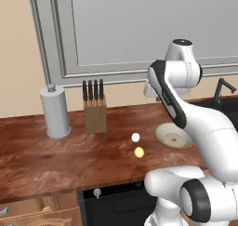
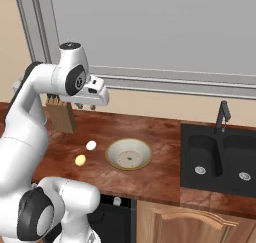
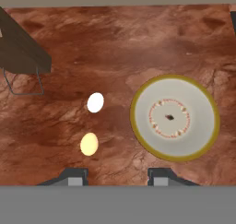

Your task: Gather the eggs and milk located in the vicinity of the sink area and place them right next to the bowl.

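My hand [image 3: 118,177] hangs above the counter [image 3: 138,48], fingers spread wide, nothing betw. them. Looking down: white egg [image 3: 95,102] and yellowish-tan egg [image 3: 89,144] lie on the reddish-brown wood, close together but apart, both just beside the bowl [image 3: 175,118], not touching it. Both small, smooth, oval, far smaller than the bowl. Bowl is shallow, round, w/ mustard-yellow rim, greyish inside, ring of small marks around a dark spot at centre. From the right base view, black double sink [image 2: 220,159] w/ silver drains and dark faucet [image 2: 222,116] sits well apart from the bowl. Knife block [image 1: 95,109] and grey canister [image 1: 55,111] stand further along the counter.
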